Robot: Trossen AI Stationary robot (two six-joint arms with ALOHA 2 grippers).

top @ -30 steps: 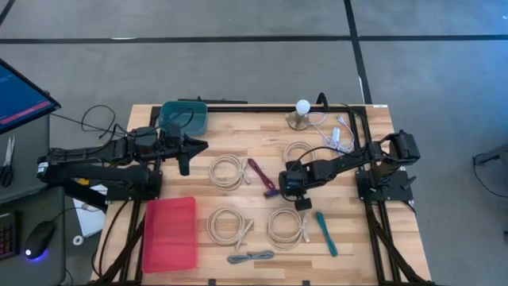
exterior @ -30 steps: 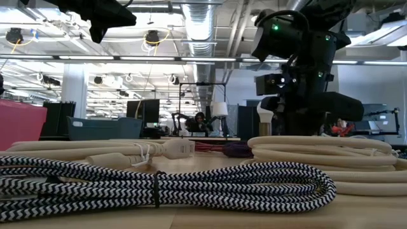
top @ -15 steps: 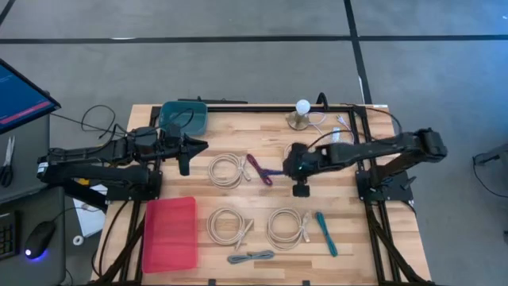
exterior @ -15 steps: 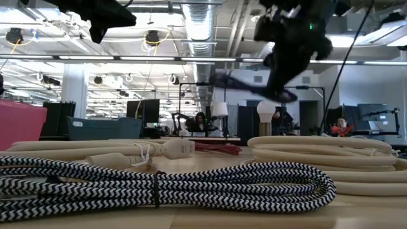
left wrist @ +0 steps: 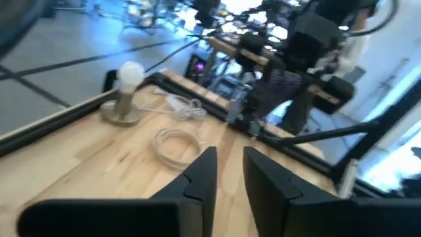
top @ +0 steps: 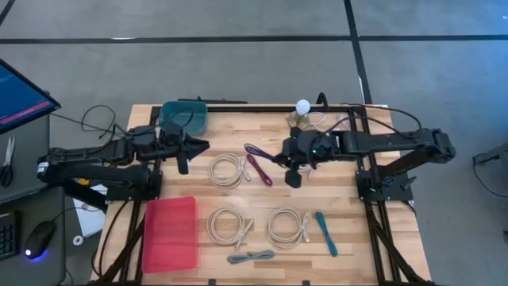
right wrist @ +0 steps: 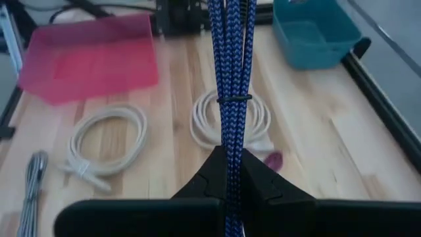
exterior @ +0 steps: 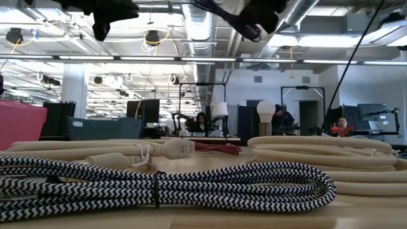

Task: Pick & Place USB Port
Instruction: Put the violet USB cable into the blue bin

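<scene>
My right gripper (top: 287,159) hangs above the middle of the table, shut on a blue-purple braided cable bundle (top: 258,151), which also shows in the right wrist view (right wrist: 230,79) with a dark tie around it. In the low view the right gripper (exterior: 257,11) is at the top edge. My left gripper (top: 193,147) waits above the table's left side beside the teal bin (top: 182,117). It is empty, with a narrow gap between its fingers (left wrist: 200,176). My right gripper pinches one end of the blue-purple cable bundle (right wrist: 228,153) between its two fingers. The fingers come from the table's right, slanting down. The bundle sticks out ahead of the fingers toward the table's left and is lifted clear of the table.
A magenta cable (top: 258,169) lies below the held one. White coils (top: 226,171) (top: 226,226) (top: 286,226), a teal cable (top: 325,233) and a grey braided cable (top: 250,257) lie on the table. A pink bin (top: 169,233) stands near left, and a bulb on a stand (top: 302,111) far.
My right gripper has risen and gone toward the table's far edge with the blue-purple cable bundle. The bundle, which lay on the table, is now lifted clear. In the low view the gripper has climbed to the top edge.
</scene>
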